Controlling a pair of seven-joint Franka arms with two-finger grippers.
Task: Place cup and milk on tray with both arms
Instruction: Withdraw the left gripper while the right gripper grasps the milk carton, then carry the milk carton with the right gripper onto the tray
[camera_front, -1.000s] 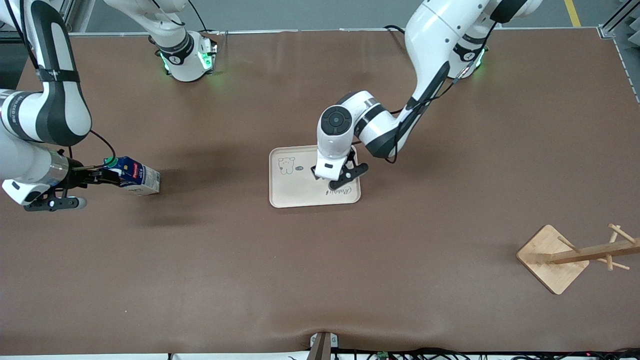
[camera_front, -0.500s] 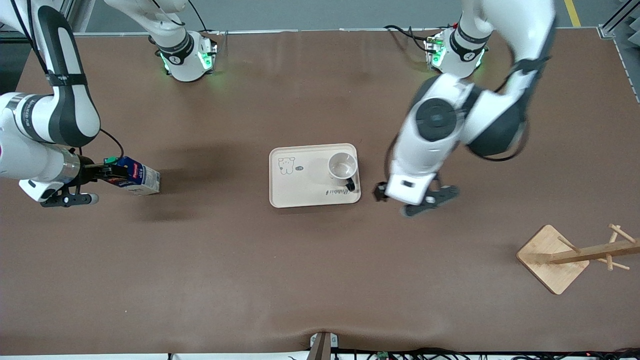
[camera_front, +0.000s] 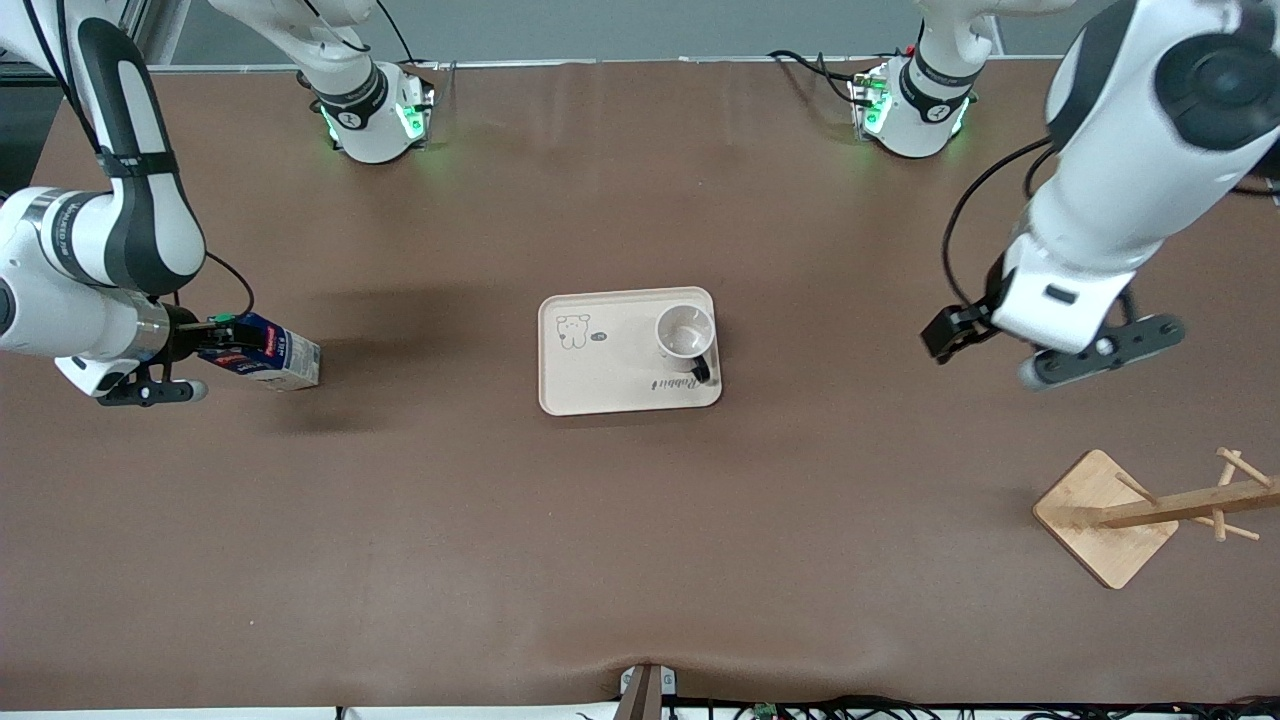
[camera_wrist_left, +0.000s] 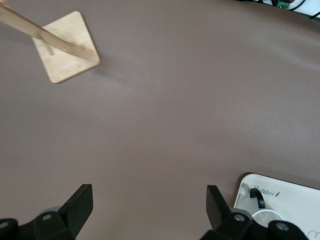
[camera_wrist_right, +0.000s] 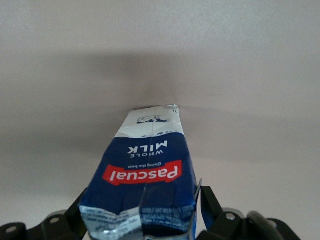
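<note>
The white cup (camera_front: 685, 332) stands upright on the cream tray (camera_front: 600, 375), at the tray's end toward the left arm, with its black handle pointing toward the front camera. My left gripper (camera_front: 1040, 345) is open and empty, up in the air over bare table between the tray and the wooden rack. In the left wrist view the gripper (camera_wrist_left: 147, 205) is wide open, and a corner of the tray (camera_wrist_left: 295, 192) and the cup's handle (camera_wrist_left: 258, 197) show. My right gripper (camera_front: 212, 340) is closing on the top end of the dark-blue milk (camera_front: 268, 360), which leans on the table. The milk (camera_wrist_right: 147, 170) sits between its fingers (camera_wrist_right: 209, 202).
A wooden rack with a square base (camera_front: 1100, 515) lies near the left arm's end of the table, nearer to the front camera; it also shows in the left wrist view (camera_wrist_left: 65, 47). Brown table surface lies between the milk and the tray.
The left gripper let go of the cup on the tray, rose and swung toward its own end of the table. The right gripper edged closer onto the milk, which stayed in place.
</note>
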